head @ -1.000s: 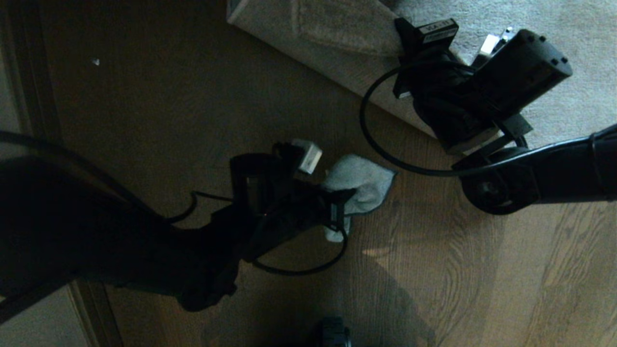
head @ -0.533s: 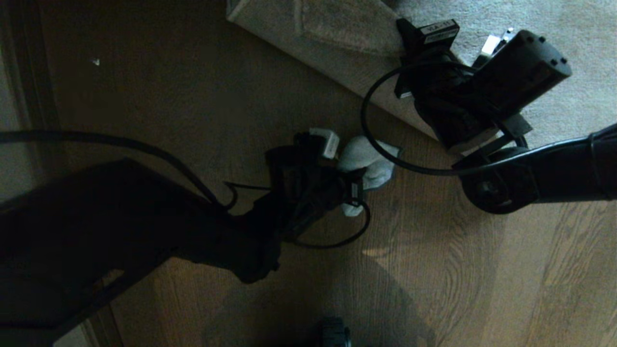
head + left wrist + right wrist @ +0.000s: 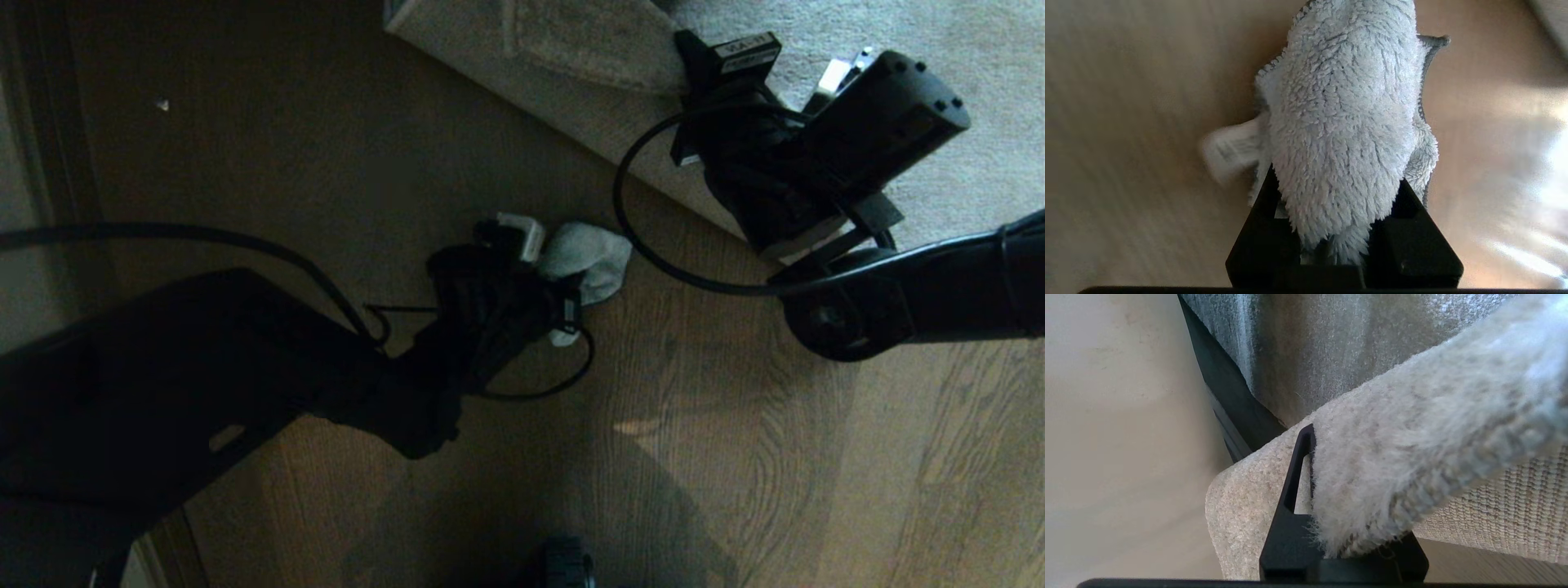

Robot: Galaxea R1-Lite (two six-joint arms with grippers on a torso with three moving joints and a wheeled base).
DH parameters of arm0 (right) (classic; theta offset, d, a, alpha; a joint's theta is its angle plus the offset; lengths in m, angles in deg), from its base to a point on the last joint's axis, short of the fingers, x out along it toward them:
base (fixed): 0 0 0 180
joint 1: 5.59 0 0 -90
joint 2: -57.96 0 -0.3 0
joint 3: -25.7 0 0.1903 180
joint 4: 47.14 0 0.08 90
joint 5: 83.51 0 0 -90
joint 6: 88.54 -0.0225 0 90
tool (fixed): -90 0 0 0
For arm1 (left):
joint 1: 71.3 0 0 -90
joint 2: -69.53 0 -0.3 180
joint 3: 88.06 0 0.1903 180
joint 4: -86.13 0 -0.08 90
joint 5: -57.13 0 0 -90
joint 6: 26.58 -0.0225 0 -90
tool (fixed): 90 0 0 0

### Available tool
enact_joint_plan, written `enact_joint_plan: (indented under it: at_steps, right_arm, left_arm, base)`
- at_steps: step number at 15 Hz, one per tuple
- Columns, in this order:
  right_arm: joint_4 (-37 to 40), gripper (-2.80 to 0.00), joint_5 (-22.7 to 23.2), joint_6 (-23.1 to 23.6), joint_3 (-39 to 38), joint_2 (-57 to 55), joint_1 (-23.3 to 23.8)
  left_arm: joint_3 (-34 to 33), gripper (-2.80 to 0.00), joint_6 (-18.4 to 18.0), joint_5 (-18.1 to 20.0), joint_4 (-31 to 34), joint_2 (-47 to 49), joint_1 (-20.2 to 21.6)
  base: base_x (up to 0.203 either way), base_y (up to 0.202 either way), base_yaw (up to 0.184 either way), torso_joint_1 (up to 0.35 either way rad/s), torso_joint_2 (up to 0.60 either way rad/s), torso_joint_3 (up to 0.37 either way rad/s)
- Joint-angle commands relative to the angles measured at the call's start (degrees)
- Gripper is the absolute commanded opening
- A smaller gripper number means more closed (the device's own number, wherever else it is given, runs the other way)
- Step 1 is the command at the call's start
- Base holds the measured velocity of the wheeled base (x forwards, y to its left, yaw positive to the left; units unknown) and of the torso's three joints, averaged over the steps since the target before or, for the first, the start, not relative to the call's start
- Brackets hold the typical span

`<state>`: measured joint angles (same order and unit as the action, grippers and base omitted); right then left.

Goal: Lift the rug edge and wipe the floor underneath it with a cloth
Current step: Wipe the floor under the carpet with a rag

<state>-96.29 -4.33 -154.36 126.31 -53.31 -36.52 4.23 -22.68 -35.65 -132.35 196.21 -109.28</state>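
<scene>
While pinched in the right gripper (image 3: 1331,522), folded-back straight edge of grey-beige short-pile rug (image 3: 1412,457) held off brown wood-plank floor (image 3: 735,457). Small pale grey-blue fluffy cloth (image 3: 1343,134) clamped in left gripper (image 3: 1339,241), pressed to planks just beside the raised border. Risks: thick pile slipping free and dropping onto the cloth; loose cable (image 3: 645,237) snagging. No containers in view.

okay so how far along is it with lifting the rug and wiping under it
Done: the right gripper has pinched the rug edge and holds it up off the floor. In hand: the left gripper holds the cloth down on the planks beside the raised edge. Left: wiping the strip under the rug, then lowering the edge.
</scene>
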Motion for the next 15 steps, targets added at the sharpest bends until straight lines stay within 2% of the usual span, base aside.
enact_joint_plan:
  at_steps: [1,6,9,15]
  right_arm:
    - [-0.79,-2.80,-0.52,-0.36,0.00,0.09,-0.01]
    - [-0.79,-2.80,-0.87,-0.30,-0.08,0.36,-0.10]
    - [-0.79,-2.80,-0.87,-0.28,-0.17,0.36,-0.10]
    - [-1.14,-2.80,-0.87,-0.28,-0.26,0.45,-0.10]
  left_arm:
    - [2.83,-2.80,-0.25,-0.28,-0.38,0.29,2.42]
    - [8.60,-2.80,-1.66,-0.38,-0.22,0.27,7.85]
    - [8.68,-2.80,-3.40,-0.38,-0.38,-1.31,11.87]
    - [6.60,-2.80,-3.64,-0.27,-0.30,-6.05,18.97]
  base:
    - [0.000,0.000,0.000,0.000,0.00,0.000]
    - [0.000,0.000,0.000,0.000,0.00,0.000]
    - [0.000,0.000,0.000,0.000,0.00,0.000]
    - [0.000,0.000,0.000,0.000,0.00,0.000]
